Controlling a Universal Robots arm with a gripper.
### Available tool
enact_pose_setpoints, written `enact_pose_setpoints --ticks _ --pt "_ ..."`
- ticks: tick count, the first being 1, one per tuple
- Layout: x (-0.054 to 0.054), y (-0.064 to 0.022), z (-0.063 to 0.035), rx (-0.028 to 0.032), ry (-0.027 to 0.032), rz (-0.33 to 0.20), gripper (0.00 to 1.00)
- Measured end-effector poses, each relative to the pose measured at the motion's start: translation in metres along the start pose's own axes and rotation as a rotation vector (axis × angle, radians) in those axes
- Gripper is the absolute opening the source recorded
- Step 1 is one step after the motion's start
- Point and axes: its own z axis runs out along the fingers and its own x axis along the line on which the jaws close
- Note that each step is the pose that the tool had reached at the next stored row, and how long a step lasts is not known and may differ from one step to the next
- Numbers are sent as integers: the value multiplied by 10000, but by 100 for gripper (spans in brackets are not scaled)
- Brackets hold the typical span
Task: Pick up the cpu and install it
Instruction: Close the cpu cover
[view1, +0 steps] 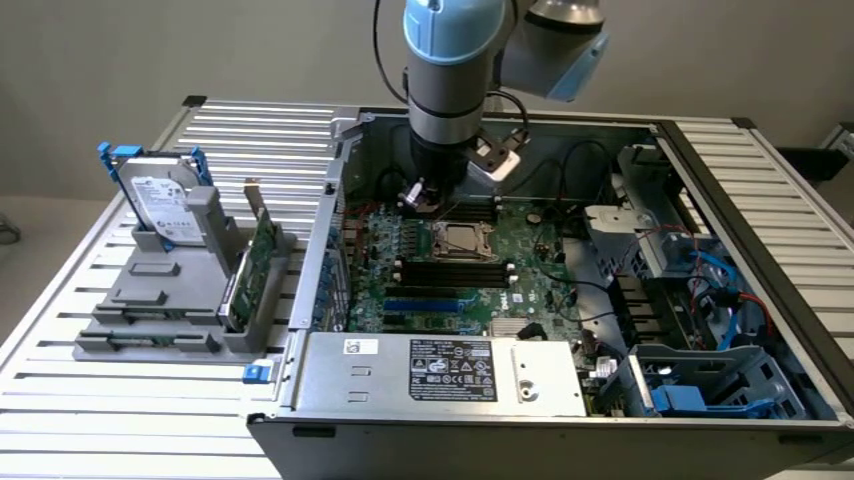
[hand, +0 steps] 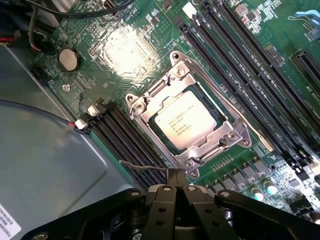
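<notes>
Cpu (hand: 186, 121) seated in socket frame (hand: 233, 134) on motherboard (hand: 90, 45). Gripper (hand: 176, 179) jaws closed, empty, poised just beside frame. Treat pick and placement as done. You cannot confirm frame latch from here.

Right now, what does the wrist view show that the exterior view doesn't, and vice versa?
Wrist view: the cpu lying inside the socket frame, print on its lid, and the tool shut near the frame's corner. Exterior view: the hard drive in its grey rack on the slatted table, the power supply, and the arm. Both: the motherboard and its memory slots.
</notes>
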Motion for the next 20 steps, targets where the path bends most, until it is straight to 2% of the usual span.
enact_pose_setpoints --ticks 7,12,15,20 --pt "8 -9 -10 7 4 3 11" --pt "65 -58 22 -3 11 30 11" --pt "74 -68 56 -33 33 152 11" --pt "71 -67 117 -120 93 508 11"
